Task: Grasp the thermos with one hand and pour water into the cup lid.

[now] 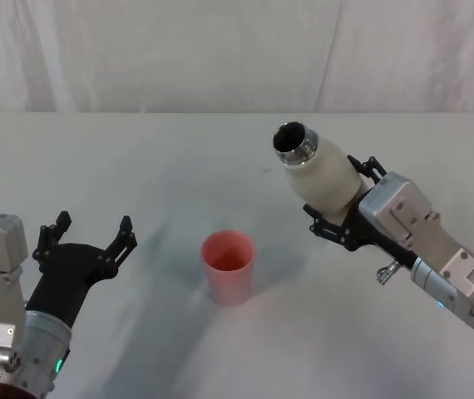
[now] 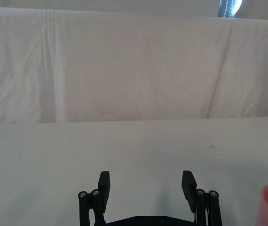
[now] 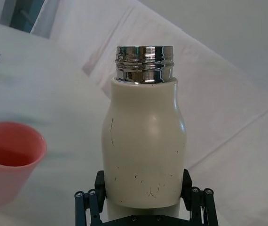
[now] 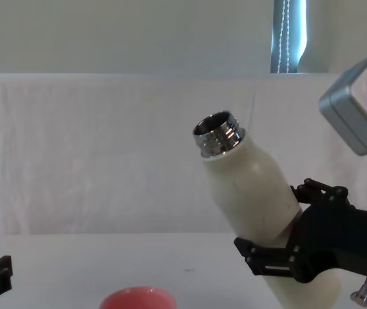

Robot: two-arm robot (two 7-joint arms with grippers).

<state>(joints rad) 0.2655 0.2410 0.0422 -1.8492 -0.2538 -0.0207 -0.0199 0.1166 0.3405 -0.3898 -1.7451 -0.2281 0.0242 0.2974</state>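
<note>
Head view: right gripper [image 1: 342, 202] clamps tilted thermos [image 1: 323, 174]; cup lid [image 1: 229, 266] upright, contents unclear; left gripper [image 1: 88, 236] wide.

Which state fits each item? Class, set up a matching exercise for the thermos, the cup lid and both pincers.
Items:
1. thermos
2. cup lid
3. left pincer
4. right pincer

States:
a. open, holding nothing
b. standing upright on the table
c. tilted, chrome neck uncapped
d. clamped around the cream bottle

Pairs: 1-c, 2-b, 3-a, 4-d
</note>
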